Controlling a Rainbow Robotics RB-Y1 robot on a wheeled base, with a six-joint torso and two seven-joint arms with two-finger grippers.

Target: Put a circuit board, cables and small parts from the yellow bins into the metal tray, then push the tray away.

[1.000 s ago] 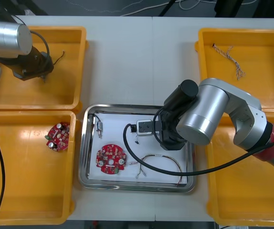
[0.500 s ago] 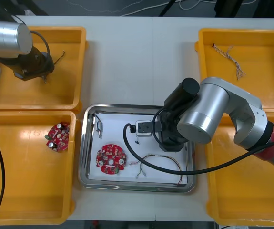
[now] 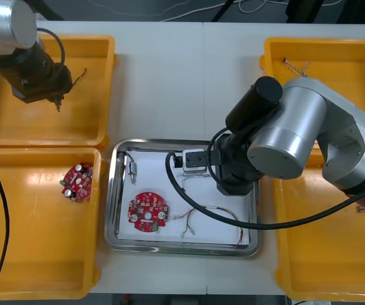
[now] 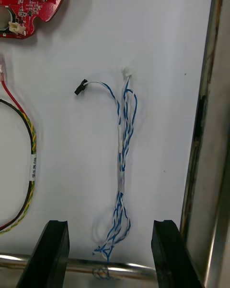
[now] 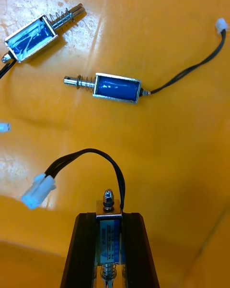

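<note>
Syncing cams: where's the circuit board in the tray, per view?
Front view: circuit board in the metal tray's near-left part.
Right wrist view: same board, far beyond the open right claw, past the red and yellow cable.
Left wrist view: left claw, shut on a small metal part, over a yellow bin.
Shared landmark: the red and yellow cable, beside the board.

circuit board (image 4: 33, 2) and red-yellow cable (image 4: 34, 165) partly past the view's edge
</note>
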